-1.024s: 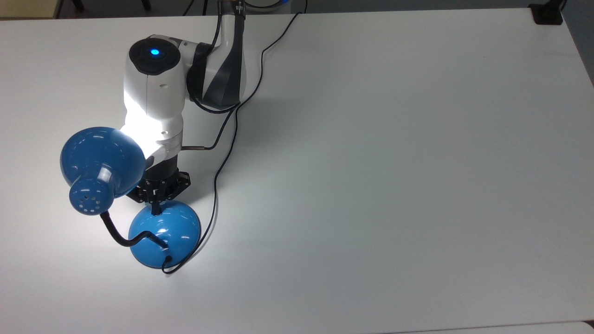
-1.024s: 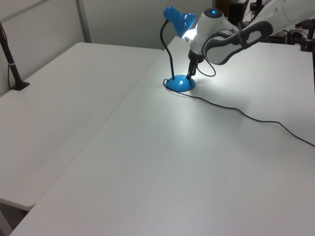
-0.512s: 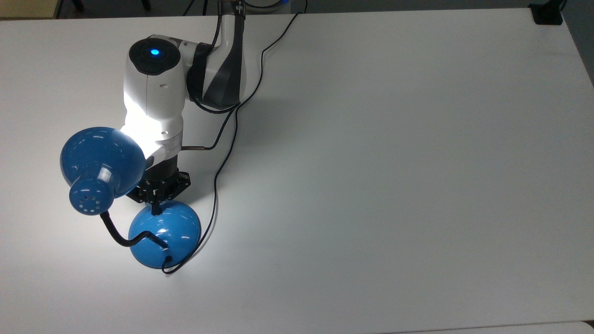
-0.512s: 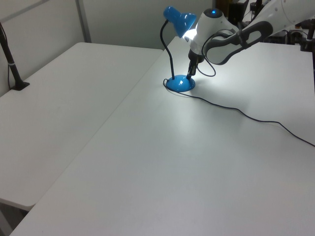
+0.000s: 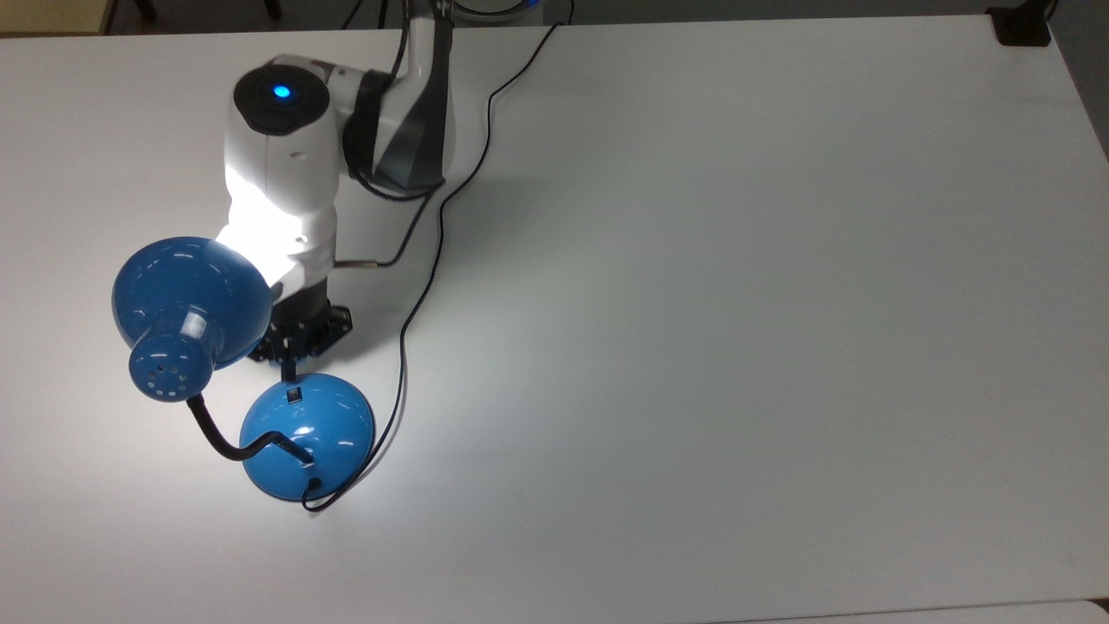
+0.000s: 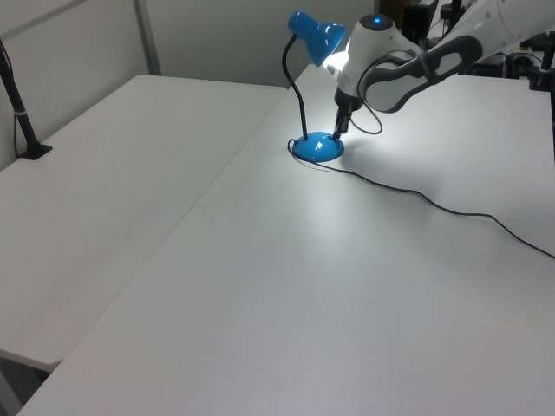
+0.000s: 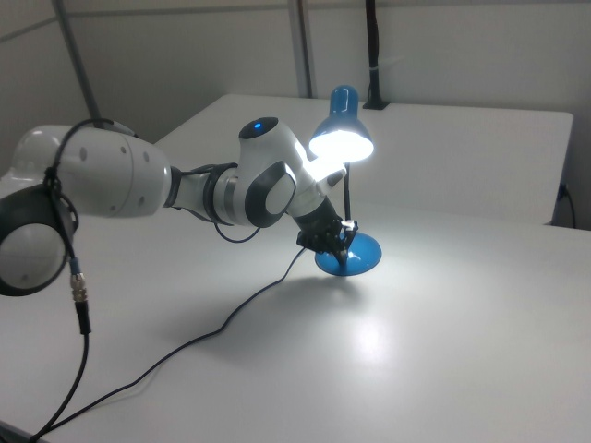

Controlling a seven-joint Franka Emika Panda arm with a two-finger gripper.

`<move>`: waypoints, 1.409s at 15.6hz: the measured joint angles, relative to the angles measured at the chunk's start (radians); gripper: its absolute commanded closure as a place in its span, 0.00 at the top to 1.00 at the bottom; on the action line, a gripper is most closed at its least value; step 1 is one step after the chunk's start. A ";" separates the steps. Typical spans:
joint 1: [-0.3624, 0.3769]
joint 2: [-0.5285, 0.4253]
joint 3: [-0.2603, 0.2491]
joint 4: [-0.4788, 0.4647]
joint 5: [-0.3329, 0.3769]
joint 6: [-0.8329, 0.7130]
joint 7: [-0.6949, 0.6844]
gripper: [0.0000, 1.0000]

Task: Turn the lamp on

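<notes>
Lamp: the lamp [image 5: 308, 433] stands on the white table [image 5: 736, 303], its domed base near the top view's lower left, the bendy neck rising to the cone shade [image 5: 186, 299] above and to the top view's left of the base.
Lamp state: lit. In the right view the shade [image 7: 342, 138] glows and throws a bright pool on the table around the base [image 7: 351, 258]. Judged from that, the task looks done.
Switch: a small black switch [image 5: 295, 396] shows on the upper slope of the base in the top view, uncovered.
Claw: the claw [image 5: 290, 368] hangs just beside the switch, at the base's rim on the side toward the arm. Its fingers appear drawn together into one narrow tip, holding nothing.
Why so held: a closed tip makes a single point that can press a small switch, and approaching from the arm's side keeps it away from the neck and shade.
Cord: the thin black cord [image 5: 407, 329] leaves the base on the side away from the arm, curves round it and runs off past the arm.
Change: half a second ago the tip rested on the switch; now it has pulled back slightly toward the arm, leaving the switch visible. The lamp was already lit then and has not moved.
</notes>
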 measured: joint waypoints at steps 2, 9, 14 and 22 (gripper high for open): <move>-0.012 -0.072 -0.001 -0.072 0.000 -0.036 -0.013 0.00; -0.011 -0.202 0.001 -0.130 0.000 -0.184 -0.020 0.02; 0.001 -0.342 0.002 -0.127 0.059 -0.456 -0.020 0.97; 0.099 -0.583 0.004 -0.131 0.144 -0.730 0.043 1.00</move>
